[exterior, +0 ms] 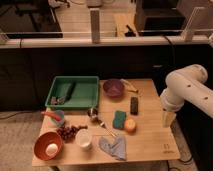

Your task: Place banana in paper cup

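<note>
The banana [129, 86] is a slim yellow curve lying at the table's far edge, just right of the purple bowl [113, 88]. The paper cup [84, 138] is short and white and stands upright near the front of the table, right of the orange bowl [48, 145]. My white arm [184, 91] hangs at the table's right edge, well right of the banana and far from the cup. My gripper shows in this view; the arm's lower link [168, 118] ends by the table's right side.
A green tray [73, 92] with dark utensils sits back left. Also on the table are a blue-teal cup [57, 118], grapes [70, 132], a metal scoop [96, 116], a green sponge [119, 119], a round orange fruit [130, 125], a black block [134, 105] and a grey-blue cloth [114, 146].
</note>
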